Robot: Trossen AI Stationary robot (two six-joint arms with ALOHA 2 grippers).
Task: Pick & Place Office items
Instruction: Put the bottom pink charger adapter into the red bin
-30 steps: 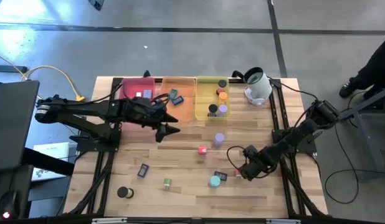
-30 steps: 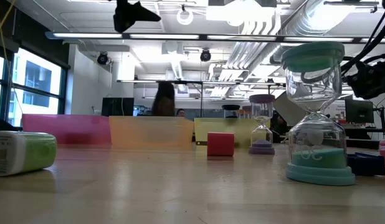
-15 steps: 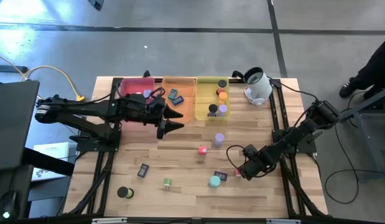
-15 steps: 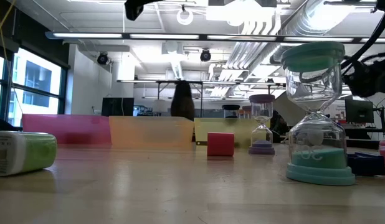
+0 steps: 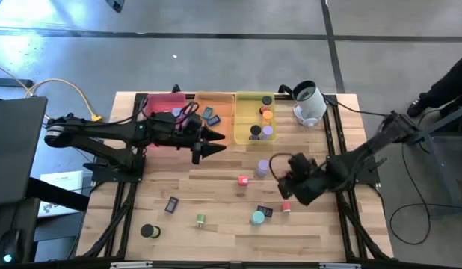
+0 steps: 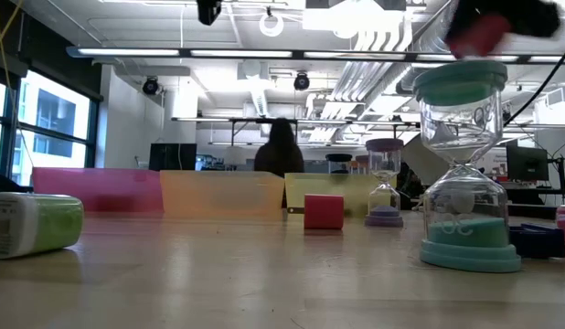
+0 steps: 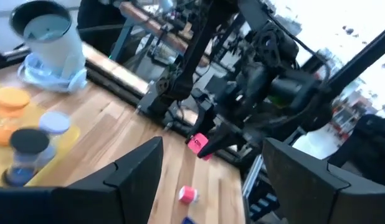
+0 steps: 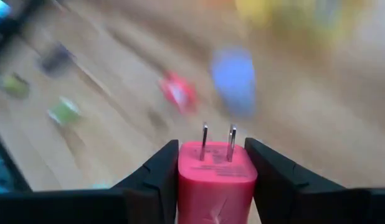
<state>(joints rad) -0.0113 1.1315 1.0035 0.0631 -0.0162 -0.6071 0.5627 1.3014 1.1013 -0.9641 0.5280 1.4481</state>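
Right gripper (image 8: 216,163): fingers clamped on a red cube-shaped plug with two metal prongs (image 8: 216,177), lifted above the wooden table (image 5: 216,202) near the purple cylinder (image 5: 262,167).
Left gripper (image 5: 211,142): fingers spread, empty, beside the translucent orange tray (image 5: 216,128).

Left arm stretched across from the left side of the worktop, left gripper (image 5: 213,142) raised in the air, fingers (image 7: 133,180) spread wide with nothing between them. Right arm reaches in from the right edge, elbow bent, right gripper (image 5: 285,179) lifted above the worktop centre-right. Its fingers (image 8: 156,174) are clamped on a pink plug charger (image 8: 217,177), prongs pointing forward, body pinched on both sides.
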